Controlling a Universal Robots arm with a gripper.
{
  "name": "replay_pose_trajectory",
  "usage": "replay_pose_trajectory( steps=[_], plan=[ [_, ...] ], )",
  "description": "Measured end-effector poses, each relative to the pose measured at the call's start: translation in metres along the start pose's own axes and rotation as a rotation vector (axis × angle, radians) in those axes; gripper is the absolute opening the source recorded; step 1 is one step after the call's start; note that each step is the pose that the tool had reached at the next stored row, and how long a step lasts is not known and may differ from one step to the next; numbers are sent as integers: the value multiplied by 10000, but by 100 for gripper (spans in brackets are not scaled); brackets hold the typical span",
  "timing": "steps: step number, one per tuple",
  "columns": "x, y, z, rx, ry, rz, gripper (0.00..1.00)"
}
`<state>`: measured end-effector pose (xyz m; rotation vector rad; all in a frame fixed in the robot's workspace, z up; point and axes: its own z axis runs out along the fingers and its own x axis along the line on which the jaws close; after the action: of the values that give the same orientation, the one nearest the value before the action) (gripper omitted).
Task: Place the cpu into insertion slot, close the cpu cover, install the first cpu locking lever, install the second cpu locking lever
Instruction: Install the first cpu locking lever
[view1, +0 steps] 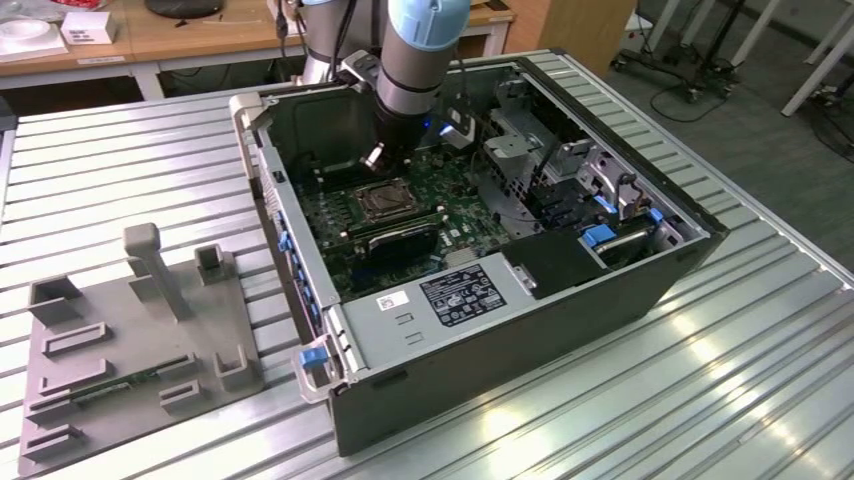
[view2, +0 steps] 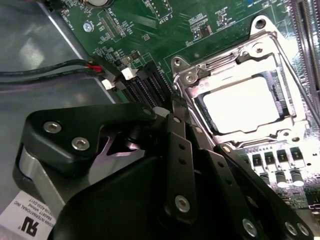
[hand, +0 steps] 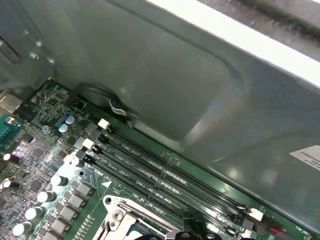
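Note:
The cpu (view2: 240, 102) lies in the insertion slot (view1: 380, 203), its pale metal top bright through the window of the cpu cover (view2: 225, 60). That silver cover lies flat over the socket. My gripper (view2: 172, 112) is shut and empty, its black fingertips meeting at the socket's corner and touching or nearly touching the metal frame. In the exterior view the gripper (view1: 383, 155) hangs inside the open computer case just behind the socket. In the first wrist view the fingertips (hand: 192, 227) sit beside the socket's silver corner bracket (hand: 117, 217). How the locking levers stand is unclear.
Long black memory slots (hand: 165, 170) run beside the socket, under the grey case wall (hand: 165, 75). Black cables (view2: 50, 70) with a red plug lie near the gripper. A labelled power supply box (view1: 454, 295) fills the case's front. A grey fixture (view1: 134, 330) stands on the slatted table (view1: 667, 400).

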<state>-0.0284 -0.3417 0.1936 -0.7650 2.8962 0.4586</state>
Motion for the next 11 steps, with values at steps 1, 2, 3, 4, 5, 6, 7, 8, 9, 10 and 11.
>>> replay_pose_trajectory(
  steps=[1, 2, 3, 4, 5, 6, 7, 8, 9, 10, 11],
  plan=[
    [4, -3, -1, -22, -26, -3, 11],
    [8, -5, -2, -36, -46, -5, 11],
    [11, -7, -3, -45, -60, -9, 11],
    [16, -10, -4, -50, -71, -11, 11],
    [20, -12, -6, -51, -78, -12, 11],
    [25, -15, -7, -51, -84, -13, 11],
    [30, -19, -9, -51, -86, -14, 11],
    [35, -23, -10, -49, -88, -14, 11],
    [39, -26, -10, -48, -91, -14, 11],
    [40, -28, -8, -49, -97, -17, 11],
    [40, -28, -7, -48, -99, -19, 11]
  ],
)
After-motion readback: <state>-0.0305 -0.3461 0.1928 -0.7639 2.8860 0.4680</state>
